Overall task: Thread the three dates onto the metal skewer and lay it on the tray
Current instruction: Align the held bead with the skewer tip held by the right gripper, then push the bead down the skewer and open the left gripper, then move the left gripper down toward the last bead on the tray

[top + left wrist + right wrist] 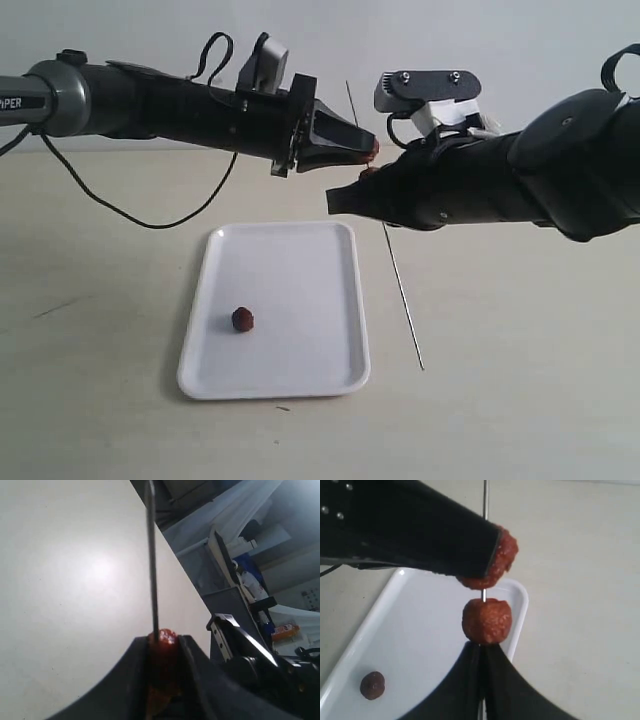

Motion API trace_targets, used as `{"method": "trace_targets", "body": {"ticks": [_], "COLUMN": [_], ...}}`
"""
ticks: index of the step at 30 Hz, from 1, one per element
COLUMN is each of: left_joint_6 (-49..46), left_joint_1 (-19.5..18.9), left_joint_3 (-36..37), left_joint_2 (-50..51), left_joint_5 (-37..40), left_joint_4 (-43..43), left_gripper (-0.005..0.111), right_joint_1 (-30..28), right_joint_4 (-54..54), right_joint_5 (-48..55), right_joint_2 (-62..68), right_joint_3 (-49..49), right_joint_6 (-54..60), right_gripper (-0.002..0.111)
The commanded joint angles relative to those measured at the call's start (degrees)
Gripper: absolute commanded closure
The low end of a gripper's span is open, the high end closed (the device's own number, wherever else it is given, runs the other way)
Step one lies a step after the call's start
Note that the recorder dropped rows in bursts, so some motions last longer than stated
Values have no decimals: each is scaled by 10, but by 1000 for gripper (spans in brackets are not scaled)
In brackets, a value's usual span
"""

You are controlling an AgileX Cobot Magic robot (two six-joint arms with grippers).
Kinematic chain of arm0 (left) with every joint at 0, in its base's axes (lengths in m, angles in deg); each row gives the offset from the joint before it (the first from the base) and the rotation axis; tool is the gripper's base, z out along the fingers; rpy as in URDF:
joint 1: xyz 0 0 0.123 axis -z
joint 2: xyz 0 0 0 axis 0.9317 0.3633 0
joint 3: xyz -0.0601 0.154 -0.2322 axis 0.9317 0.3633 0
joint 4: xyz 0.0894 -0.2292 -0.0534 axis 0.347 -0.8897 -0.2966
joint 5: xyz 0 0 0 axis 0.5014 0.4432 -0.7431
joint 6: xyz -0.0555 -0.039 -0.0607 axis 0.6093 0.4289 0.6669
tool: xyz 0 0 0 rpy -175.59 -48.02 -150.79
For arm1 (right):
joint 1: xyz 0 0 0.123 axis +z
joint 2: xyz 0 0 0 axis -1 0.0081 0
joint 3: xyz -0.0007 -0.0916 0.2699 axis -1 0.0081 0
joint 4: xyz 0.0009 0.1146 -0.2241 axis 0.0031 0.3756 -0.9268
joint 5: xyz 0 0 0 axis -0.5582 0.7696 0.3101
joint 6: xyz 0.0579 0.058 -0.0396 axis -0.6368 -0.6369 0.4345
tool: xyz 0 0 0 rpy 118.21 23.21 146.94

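The metal skewer (152, 555), pinched in my right gripper (481, 650), is wearing one date (486, 621) just above it. My left gripper (162, 642) is squeezing the second date (502, 555) on. The third date (243, 319) is waiting on the tray (300, 260) below.

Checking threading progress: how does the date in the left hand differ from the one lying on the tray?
The reddish-brown wrinkled date in the left hand is pierced by the thin grey metal skewer; the darker brown date on the flat white plastic tray is not. The first is held in the air, the second lies loose. Both are small and roundish.
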Motion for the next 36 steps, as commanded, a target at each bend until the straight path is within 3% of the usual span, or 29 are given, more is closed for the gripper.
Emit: {"method": "trace_targets", "body": {"ticks": [1,4,6,14,22,28,36], "left_joint_6": [-4,-4,-4,-24,-42,-71,-58], "left_joint_1": [7,7,7,-20,-66,-74,-12], "left_joint_3": [1,1,1,1,1,1,9], "left_joint_2": [-1,-1,-1,-1,-5,-22,-51], "left_joint_5": [11,11,11,11,11,11,11], "left_joint_4": [20,13,4,-37,12,130,370], "left_gripper": [68,53,50,50,50,53,56], "right_joint_1": [1,1,1,1,0,0,0], "right_joint_4": [-8,-10,-10,-15,-19,-19,-19], "right_joint_5": [-5,0,5,42,0,4,9], "right_joint_2": [-1,-1,-1,-1,-1,-1,-1], "right_joint_3": [-11,-11,-11,-10,29,70,101], "right_joint_6": [9,9,9,9,9,9,9], "right_gripper": [108,108,108,108,108,108,108]}}
